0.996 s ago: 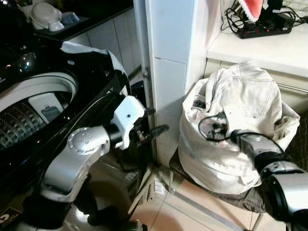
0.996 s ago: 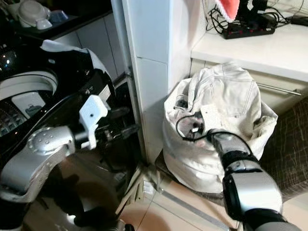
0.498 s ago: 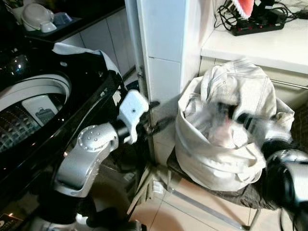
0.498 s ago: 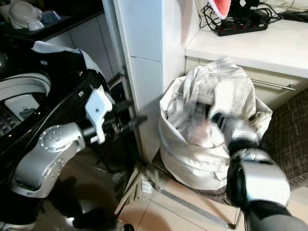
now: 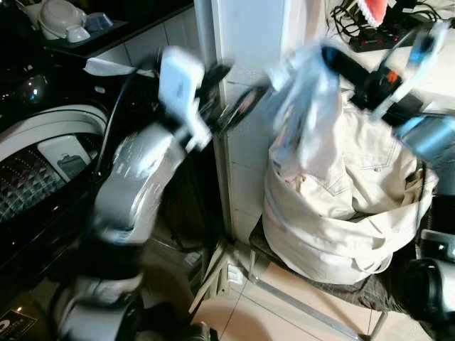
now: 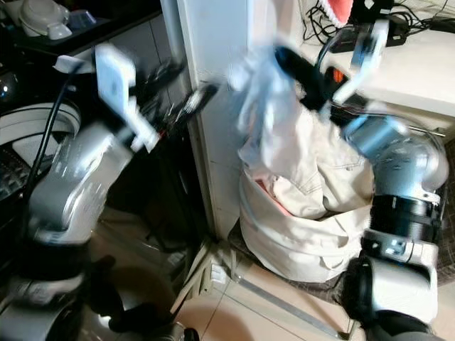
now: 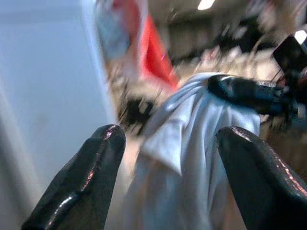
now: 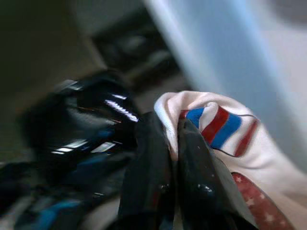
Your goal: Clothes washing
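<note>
Above the cream laundry bag [image 5: 334, 220], right hand [image 5: 334, 60] raised high, pinching a pale garment [image 5: 302, 106]. Left hand [image 5: 234, 96] lifted beside it, fingers wide, near the washing machine [image 5: 43, 170].

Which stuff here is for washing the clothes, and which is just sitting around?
For the job:
shirt, pinched in the right gripper
left gripper, jaws open, facing the shirt
clothes pile
washer

Just lying about:
power strip
bowls
chair under the pile
</note>
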Tool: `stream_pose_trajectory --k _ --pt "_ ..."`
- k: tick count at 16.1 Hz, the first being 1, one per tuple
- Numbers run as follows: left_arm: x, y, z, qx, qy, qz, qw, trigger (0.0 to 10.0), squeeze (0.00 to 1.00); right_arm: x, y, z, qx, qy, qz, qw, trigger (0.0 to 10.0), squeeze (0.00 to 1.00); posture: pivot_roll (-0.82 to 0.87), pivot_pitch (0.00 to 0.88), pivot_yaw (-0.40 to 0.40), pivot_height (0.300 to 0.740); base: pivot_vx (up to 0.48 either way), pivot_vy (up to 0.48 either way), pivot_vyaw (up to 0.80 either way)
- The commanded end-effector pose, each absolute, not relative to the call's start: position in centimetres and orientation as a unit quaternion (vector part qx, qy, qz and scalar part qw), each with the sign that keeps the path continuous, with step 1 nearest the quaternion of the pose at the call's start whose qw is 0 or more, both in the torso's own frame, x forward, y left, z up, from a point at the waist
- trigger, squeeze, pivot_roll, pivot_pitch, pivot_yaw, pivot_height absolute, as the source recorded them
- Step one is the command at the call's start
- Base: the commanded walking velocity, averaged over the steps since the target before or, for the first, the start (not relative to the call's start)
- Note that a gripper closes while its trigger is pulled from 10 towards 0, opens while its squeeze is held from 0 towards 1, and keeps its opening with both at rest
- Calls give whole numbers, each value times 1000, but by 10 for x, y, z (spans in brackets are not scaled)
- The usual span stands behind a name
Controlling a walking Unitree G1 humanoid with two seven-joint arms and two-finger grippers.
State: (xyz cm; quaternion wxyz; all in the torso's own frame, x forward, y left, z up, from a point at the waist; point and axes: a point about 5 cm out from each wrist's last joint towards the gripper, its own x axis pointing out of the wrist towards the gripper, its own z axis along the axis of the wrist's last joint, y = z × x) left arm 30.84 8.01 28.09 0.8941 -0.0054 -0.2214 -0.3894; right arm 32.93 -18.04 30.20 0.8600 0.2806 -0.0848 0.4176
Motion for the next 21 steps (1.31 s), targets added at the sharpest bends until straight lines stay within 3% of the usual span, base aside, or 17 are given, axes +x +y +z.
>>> stream_pose_trajectory --k 1,3,7,8,9,10,21 --pt "307 74 284 -39 -220 -411 884 10000 1000 318 -172 323 294 -107 442 841 0 0 -14 0 107 740 0 0 0" --pt "301 57 280 -95 -210 -448 864 10000 1000 310 -146 336 323 -112 479 809 0 0 -23 0 105 740 0 0 0" --pt "296 56 274 -168 -202 -467 844 10000 1000 298 -131 338 352 -94 506 782 0 0 -11 0 83 740 0 0 0" --pt "293 55 274 -182 -201 -482 833 10000 0 297 -129 338 355 -90 508 779 0 0 -11 0 82 740 0 0 0" --pt "286 54 273 -195 -200 -509 814 10000 0 296 -127 338 359 -84 510 777 0 0 -10 0 80 740 0 0 0" --pt "282 51 266 -198 -179 -529 805 0 0 295 -125 338 362 -77 508 777 0 0 -9 0 78 740 0 0 0" --pt "305 66 242 -109 -119 -442 883 0 0 290 -124 337 372 -65 504 777 0 0 -1 0 87 740 0 0 0"
